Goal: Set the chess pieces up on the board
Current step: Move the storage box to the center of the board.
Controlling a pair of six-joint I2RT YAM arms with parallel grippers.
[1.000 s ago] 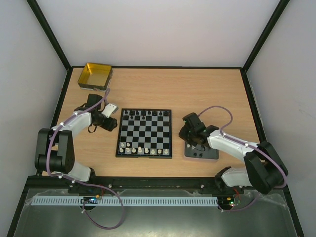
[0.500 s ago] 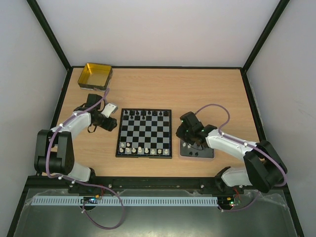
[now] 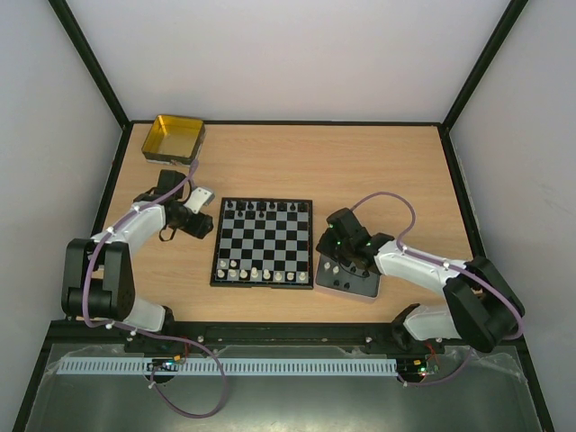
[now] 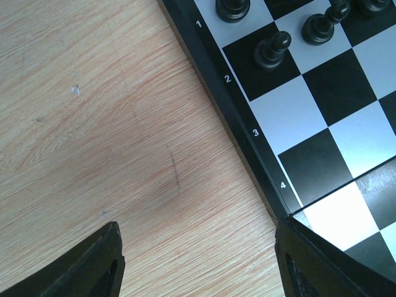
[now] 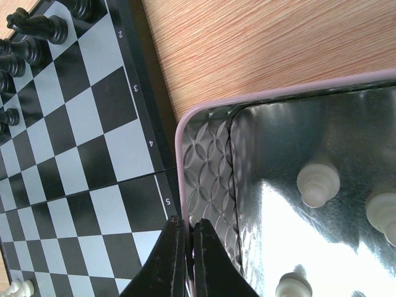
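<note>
Fingers (image 5: 164, 266) of right gripper (image 5: 187, 226) clamped rim of grey embossed metal tray (image 5: 210, 154); left gripper (image 4: 198, 260) fingers stood apart. Flat slide, short of black-and-white chequered board (image 5: 80, 142), looked safest.

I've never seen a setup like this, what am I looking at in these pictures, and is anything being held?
Two robot arms are bolted to a wooden table. The wide picture looks down from above and behind them; the other two come from a camera on each wrist. Between the arms lies a chess board, black pieces along its far edge, white pieces along its near edge. A yellow tin sits far left. The left end effector is open and empty beside the board. The right end effector is shut on the rim of a grey tray holding more white pieces.
</note>
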